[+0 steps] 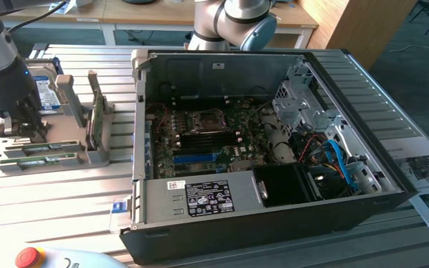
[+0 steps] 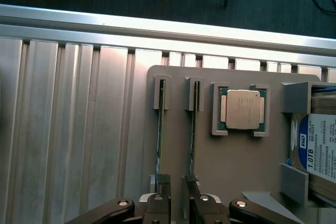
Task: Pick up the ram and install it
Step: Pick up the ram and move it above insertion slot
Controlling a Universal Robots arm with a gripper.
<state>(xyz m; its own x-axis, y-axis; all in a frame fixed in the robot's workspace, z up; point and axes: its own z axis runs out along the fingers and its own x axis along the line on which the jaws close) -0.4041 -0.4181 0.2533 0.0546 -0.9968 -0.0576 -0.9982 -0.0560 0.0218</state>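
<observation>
**Item: ram, at the pick-up stage**

- **Location.** Two ram sticks stand on edge in parallel slots of a grey holder (image 2: 176, 129) on the slatted table (image 2: 79, 129). One is the stick beside the processor (image 2: 193, 129); the other is the outer stick (image 2: 160, 129). The processor (image 2: 240, 109) and the hard drive (image 2: 315, 145) sit in the same holder. In the exterior view the holder lies at the left of the open computer case (image 1: 237, 245), well apart from the motherboard (image 1: 214, 139).
- **Tool.** The tool (image 2: 177, 203) hangs low over one end of the two sticks, jaws nearly shut and nothing between them. The fingers sit close together, with only a narrow gap between them. In the exterior view the tool (image 1: 24, 133) is right over the holder. I cannot tell which stick is the target.
- **Status.** Neither stick is lifted; the ram is not installed.
- **Handling note (judgement).**
  - Centre the gap on one stick, so the jaws straddle its thin edge.
  - Keep the far finger clear of the neighbouring stick.
  - Come down straight and close on the flat faces.
  - A skewed grip would likely bind the board in its slot or tilt it for seating.
</observation>
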